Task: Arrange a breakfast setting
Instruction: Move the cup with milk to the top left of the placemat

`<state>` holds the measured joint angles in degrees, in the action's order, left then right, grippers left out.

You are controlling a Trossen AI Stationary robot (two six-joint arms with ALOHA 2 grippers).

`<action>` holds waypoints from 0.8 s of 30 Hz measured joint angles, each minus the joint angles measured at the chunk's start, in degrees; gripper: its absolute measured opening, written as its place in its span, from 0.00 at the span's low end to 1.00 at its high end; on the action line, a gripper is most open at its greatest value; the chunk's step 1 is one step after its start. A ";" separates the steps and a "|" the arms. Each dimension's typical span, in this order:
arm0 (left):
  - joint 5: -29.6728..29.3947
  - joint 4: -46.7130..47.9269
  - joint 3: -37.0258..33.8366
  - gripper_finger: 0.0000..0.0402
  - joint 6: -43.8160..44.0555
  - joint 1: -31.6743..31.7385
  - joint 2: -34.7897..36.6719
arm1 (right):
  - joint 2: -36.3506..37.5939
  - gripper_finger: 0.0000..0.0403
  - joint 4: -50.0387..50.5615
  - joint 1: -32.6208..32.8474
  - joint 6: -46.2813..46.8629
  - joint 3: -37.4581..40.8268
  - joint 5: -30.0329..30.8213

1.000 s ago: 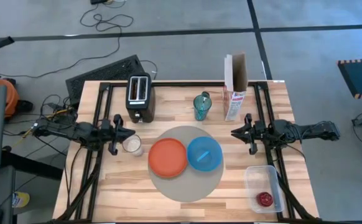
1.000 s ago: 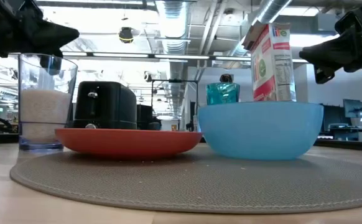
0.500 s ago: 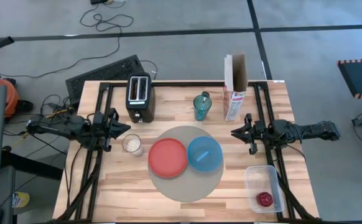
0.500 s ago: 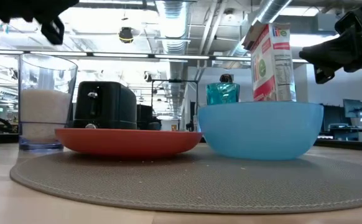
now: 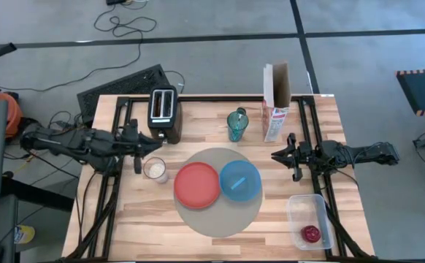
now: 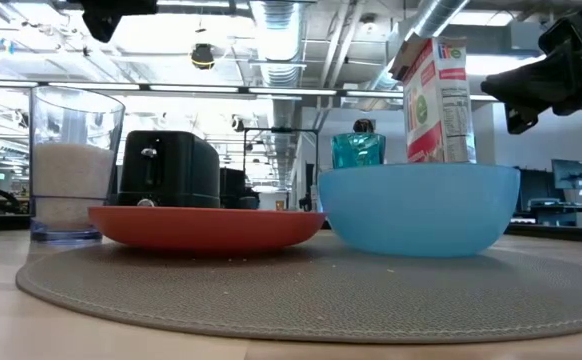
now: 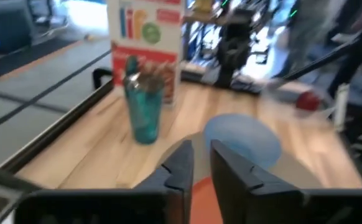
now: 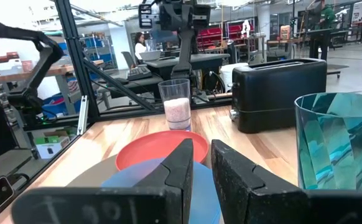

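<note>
The round grey-beige mat (image 5: 218, 212) lies at the table's middle. On it sit the red-orange plate (image 5: 196, 184) and the blue bowl (image 5: 240, 180), side by side. The small clear glass (image 5: 155, 169), holding something white, stands on the wood left of the mat. The teal tumbler (image 5: 236, 124) stands behind the mat. The small red fruit (image 5: 311, 234) lies in a clear tub. My left gripper (image 5: 148, 151) is slightly open and empty, above and just beyond the glass. My right gripper (image 5: 278, 155) is slightly open and empty, right of the bowl. Spoon and toast do not show.
The black toaster (image 5: 164, 113) stands at the far left and the red-and-white cereal box (image 5: 276, 102) at the far right, next to the tumbler. The clear tub (image 5: 309, 219) sits at the near right. Bare wood shows in front of the mat.
My left gripper has risen from beside the clear glass and drawn back from it, a little toward the table's far edge. The glass stands where it was. My right arm has kept still.
</note>
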<state>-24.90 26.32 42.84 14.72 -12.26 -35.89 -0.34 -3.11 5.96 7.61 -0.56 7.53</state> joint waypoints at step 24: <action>15.18 43.07 16.62 0.51 5.08 8.16 -23.32 | 0.00 0.21 -0.09 -0.17 3.02 0.00 0.02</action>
<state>-9.72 69.38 59.46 19.80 -4.10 -59.21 -0.34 -3.20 5.78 10.63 -0.56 7.55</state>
